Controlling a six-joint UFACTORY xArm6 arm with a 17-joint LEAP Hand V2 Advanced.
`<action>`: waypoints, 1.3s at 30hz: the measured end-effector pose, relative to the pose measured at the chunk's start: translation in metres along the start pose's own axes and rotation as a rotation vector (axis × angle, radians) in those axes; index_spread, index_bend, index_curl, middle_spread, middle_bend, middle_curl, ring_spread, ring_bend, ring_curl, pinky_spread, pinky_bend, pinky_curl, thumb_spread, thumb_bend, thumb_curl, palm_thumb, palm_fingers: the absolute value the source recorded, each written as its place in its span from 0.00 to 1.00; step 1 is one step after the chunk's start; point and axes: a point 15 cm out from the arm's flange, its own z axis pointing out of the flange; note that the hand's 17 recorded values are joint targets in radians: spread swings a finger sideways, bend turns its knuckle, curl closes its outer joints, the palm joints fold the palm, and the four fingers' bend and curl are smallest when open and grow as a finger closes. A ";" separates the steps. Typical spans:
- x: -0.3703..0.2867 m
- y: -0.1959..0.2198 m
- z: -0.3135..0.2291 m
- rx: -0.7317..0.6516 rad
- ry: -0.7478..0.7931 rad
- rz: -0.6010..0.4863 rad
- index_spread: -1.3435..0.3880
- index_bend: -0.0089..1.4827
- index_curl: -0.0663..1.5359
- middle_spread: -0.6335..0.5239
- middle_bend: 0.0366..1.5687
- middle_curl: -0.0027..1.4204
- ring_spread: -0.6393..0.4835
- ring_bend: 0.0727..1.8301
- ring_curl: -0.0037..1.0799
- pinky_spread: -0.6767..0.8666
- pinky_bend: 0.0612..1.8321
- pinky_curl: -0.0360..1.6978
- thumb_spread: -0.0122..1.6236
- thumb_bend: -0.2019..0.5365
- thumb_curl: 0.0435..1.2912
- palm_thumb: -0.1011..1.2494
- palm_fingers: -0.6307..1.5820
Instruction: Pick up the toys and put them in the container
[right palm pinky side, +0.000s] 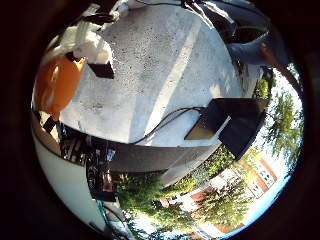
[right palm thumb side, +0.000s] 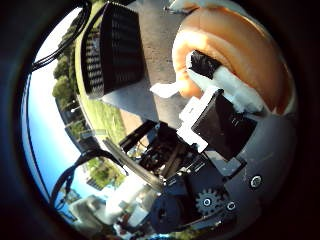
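An orange toy (right palm thumb side: 235, 50) was held against the palm, gripped by the hand's (right palm thumb side: 220, 125) curled fingers (right palm thumb side: 225, 82).

The hand (right palm thumb side: 220, 115) covers much of the orange toy (right palm thumb side: 235, 45), perhaps gripping it.

A grey speckled table (right palm pinky side: 165, 60) carries a black perforated container (right palm thumb side: 112, 50) and a black box (right palm pinky side: 227, 117).

Orange toy (right palm thumb side: 235, 45) apparently within hand's (right palm thumb side: 220, 125) curled fingers (right palm thumb side: 225, 80)
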 end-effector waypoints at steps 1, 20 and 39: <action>-0.009 0.010 -0.013 -0.011 -0.012 -0.007 0.36 0.34 0.03 0.39 0.70 0.65 0.50 0.69 0.71 0.58 0.84 0.34 0.68 0.29 0.45 0.83 0.75; -0.281 -0.027 -0.207 0.261 -0.028 -0.344 0.18 0.54 0.03 0.38 0.75 0.75 0.45 0.74 0.80 0.54 0.87 0.41 0.70 0.25 0.57 0.79 0.70; -0.295 -0.144 -0.086 0.128 -0.071 -0.386 0.49 0.33 0.08 0.59 0.06 0.36 0.81 0.27 0.39 0.71 0.53 0.27 0.68 0.22 0.40 0.66 0.19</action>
